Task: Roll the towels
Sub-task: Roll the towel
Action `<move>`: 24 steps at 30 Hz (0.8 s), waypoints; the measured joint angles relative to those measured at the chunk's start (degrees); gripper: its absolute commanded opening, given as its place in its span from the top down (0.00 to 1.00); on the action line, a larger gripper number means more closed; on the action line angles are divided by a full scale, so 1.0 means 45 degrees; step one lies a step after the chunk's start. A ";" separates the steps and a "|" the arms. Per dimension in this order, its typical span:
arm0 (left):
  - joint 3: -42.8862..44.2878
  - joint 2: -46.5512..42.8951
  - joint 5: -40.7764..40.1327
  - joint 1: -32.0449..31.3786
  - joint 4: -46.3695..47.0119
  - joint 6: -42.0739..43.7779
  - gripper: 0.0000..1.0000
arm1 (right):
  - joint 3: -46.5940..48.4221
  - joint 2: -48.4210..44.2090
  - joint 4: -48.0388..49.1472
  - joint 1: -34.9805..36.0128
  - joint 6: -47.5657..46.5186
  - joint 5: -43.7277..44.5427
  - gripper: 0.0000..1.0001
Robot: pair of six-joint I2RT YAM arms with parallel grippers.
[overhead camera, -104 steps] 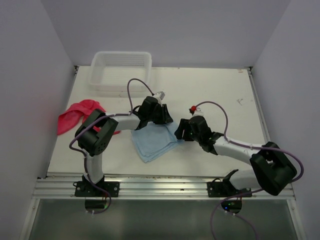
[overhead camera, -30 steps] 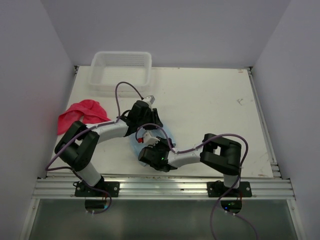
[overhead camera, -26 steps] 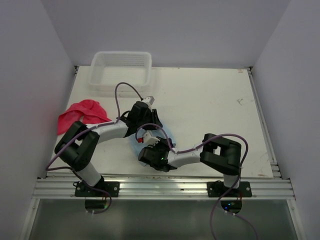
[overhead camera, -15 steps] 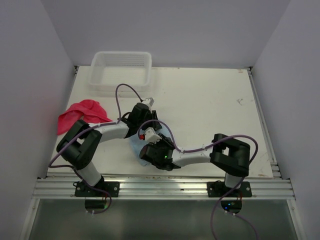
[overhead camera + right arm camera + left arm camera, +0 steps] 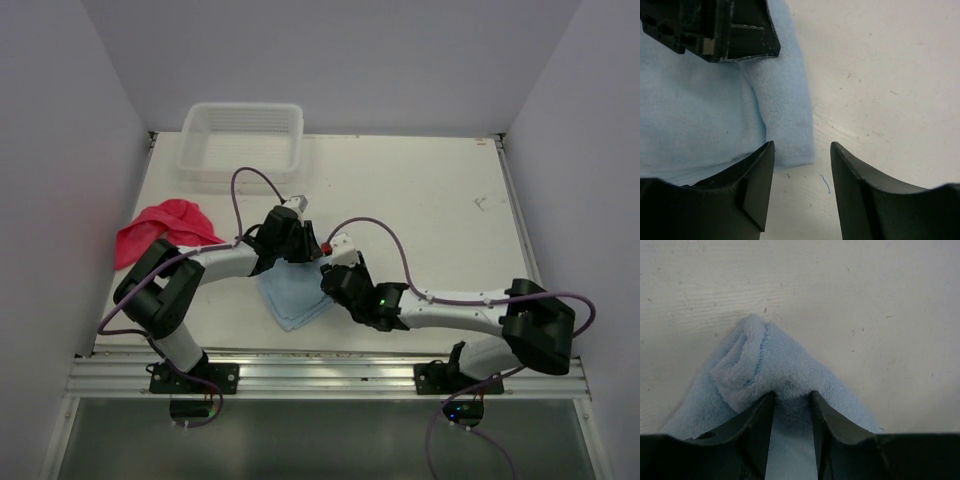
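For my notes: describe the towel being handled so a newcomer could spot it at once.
On the white table, look to the middle of its near half. The light blue towel lies there folded, one corner pinched by the left gripper; the other towel is pinkish-red and crumpled at the left edge.

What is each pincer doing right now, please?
Left pincer: closed on the blue towel.
Right pincer: open, holding nothing.
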 measured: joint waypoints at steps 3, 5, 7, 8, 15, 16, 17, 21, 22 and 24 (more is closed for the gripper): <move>0.0000 0.0000 -0.0005 0.0000 0.0000 0.0005 0.60 | -0.1127 -0.1535 0.0763 -0.1151 0.0656 -0.1559 0.48; 0.0000 0.0000 -0.0005 0.0000 0.0000 0.0005 0.60 | -0.1627 -0.2137 0.1190 -0.1962 0.1059 -0.2584 0.46; 0.0000 0.0000 -0.0005 0.0000 0.0000 0.0005 0.60 | -0.2074 -0.2458 0.1773 -0.2900 0.1549 -0.3745 0.43; -0.0005 0.0000 -0.0005 0.0000 0.0015 0.0005 0.60 | -0.2166 -0.2472 0.1894 -0.3211 0.1719 -0.4206 0.43; -0.0063 -0.0019 -0.0024 0.0000 0.0121 0.0005 0.60 | -0.2472 -0.1846 0.3298 -0.4653 0.2968 -0.6994 0.41; -0.0063 -0.0019 -0.0024 0.0000 0.0121 0.0010 0.60 | -0.2472 -0.1617 0.3449 -0.4741 0.3070 -0.7261 0.41; -0.0063 -0.0019 -0.0024 0.0000 0.0121 0.0010 0.60 | -0.2472 -0.1375 0.3570 -0.4804 0.3157 -0.7470 0.41; -0.0068 -0.0034 -0.0024 0.0000 0.0117 0.0102 0.60 | -0.2472 -0.0544 0.3881 -0.4911 0.3254 -0.8000 0.46; -0.0068 -0.0049 -0.0024 0.0000 0.0112 0.0136 0.60 | -0.2472 -0.0393 0.3939 -0.4915 0.3240 -0.8111 0.47; -0.0068 -0.0049 -0.0019 0.0000 0.0112 0.0199 0.60 | -0.2472 -0.0073 0.4065 -0.4915 0.3206 -0.8204 0.48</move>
